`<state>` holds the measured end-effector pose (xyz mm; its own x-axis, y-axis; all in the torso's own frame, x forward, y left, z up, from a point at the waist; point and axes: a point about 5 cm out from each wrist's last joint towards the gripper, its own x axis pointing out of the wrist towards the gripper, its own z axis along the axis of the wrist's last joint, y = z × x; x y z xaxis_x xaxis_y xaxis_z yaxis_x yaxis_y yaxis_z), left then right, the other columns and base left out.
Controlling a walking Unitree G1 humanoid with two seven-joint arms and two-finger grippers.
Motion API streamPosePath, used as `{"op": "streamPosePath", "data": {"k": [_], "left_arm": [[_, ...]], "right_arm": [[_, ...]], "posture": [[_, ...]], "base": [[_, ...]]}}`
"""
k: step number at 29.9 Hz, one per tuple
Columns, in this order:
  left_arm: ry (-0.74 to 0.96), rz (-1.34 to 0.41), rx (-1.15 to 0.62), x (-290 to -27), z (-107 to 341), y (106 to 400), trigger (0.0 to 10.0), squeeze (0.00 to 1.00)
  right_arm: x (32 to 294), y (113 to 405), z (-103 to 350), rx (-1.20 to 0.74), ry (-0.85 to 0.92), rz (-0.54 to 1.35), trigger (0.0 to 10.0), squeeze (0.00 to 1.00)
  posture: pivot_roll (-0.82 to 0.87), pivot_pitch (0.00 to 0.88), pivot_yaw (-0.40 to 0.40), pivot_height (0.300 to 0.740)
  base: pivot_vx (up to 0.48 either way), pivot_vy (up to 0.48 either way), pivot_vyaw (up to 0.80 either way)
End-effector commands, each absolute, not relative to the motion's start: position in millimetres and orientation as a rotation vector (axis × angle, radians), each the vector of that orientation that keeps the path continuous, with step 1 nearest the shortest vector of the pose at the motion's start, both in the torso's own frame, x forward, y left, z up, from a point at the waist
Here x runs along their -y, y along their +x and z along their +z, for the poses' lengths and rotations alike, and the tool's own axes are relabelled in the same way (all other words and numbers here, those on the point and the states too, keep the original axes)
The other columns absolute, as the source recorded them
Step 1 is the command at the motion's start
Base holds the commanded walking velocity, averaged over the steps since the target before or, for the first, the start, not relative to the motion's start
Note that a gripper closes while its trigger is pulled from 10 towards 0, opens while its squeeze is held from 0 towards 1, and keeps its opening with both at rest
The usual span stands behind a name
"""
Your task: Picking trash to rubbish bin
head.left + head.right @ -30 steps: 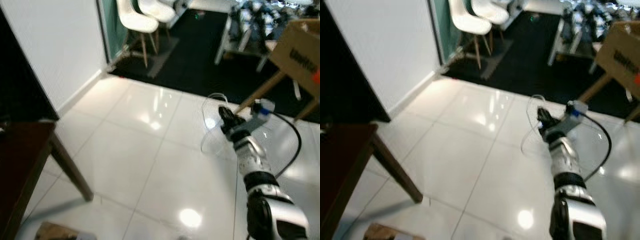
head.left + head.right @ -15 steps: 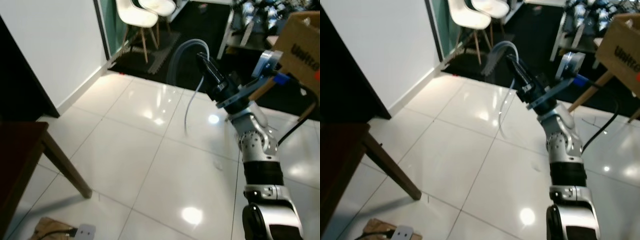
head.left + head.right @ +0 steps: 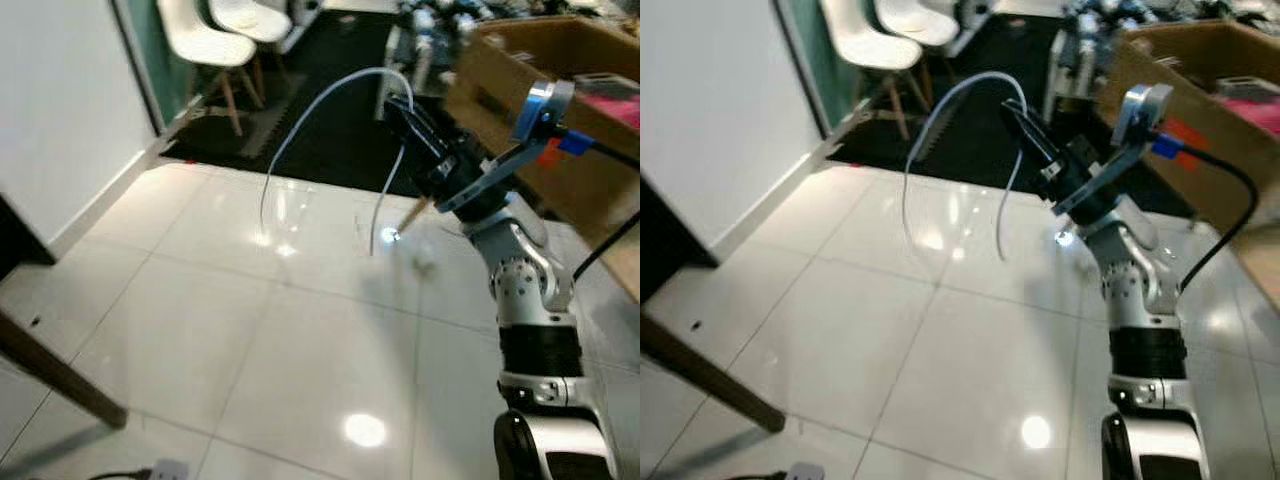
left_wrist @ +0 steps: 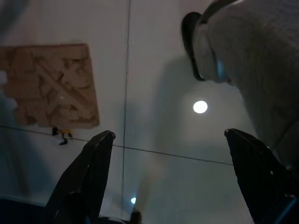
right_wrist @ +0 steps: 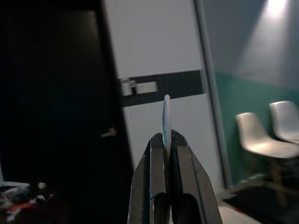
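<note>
1. I see my right gripper (image 3: 400, 110) raised over the glossy white tile floor (image 3: 250, 330), its black fingers (image 5: 161, 158) pressed together on a thin, pale plastic strip (image 3: 310, 110).
2. The strip arches up from the fingers, then droops to the left; both its ends hang free above the floor, touching nothing else.
3. A brown cardboard box (image 3: 560, 120) stands to the right, just behind the raised arm.
4. Two white chairs (image 3: 215, 40) sit at the far left on dark flooring.
5. My left gripper (image 4: 168, 177) hangs with its fingers spread wide above the tiles, near a flat piece of brown cardboard (image 4: 51, 86).
</note>
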<state>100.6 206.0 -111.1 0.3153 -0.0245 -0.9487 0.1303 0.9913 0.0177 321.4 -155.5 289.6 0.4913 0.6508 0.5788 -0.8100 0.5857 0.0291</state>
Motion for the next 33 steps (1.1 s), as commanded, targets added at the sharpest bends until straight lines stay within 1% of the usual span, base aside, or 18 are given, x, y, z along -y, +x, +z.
{"op": "streamPosePath", "data": {"k": [1,6,15,18,29,33], "left_arm": [[0.048,-0.195,-1.281,-180,-117,91,10.0,0.0],[0.065,-0.198,-1.276,-180,-116,94,10.0,0.0],[0.073,-0.198,-1.269,-177,-116,97,10.0,0.0],[0.063,-0.183,-1.26,-176,-115,98,10.0,0.0],[0.091,-0.178,-1.269,-179,-116,95,10.0,0.0],[0.113,-0.181,-1.272,-181,-116,95,10.0,0.0]], "right_arm": [[152,316,297,0.577,0.307,0.94,10.0,0.0],[152,316,308,0.6,0.307,0.957,10.0,0.0],[136,322,325,0.595,0.212,1.019,10.0,0.0],[128,324,324,0.582,0.159,1.038,10.0,0.0],[110,317,310,0.53,0.121,1.133,10.0,0.0],[96,315,295,0.482,0.094,1.147,10.0,0.0]], "posture": [[-0.02,0.1,0.02,0.74],[-0.03,0.096,0.022,0.74],[-0.04,0.091,0.023,0.74],[-0.02,0.091,0.012,0.74],[-0.03,0.098,0.017,0.74],[-0.03,0.098,0.02,0.74]], "base": [[0.0,-0.45,-0.8],[0.0,-0.413,-0.8],[0.0,0.0,-0.8],[0.0,0.0,0.0],[0.0,0.0,0.0],[0.254,0.0,0.0]]}}
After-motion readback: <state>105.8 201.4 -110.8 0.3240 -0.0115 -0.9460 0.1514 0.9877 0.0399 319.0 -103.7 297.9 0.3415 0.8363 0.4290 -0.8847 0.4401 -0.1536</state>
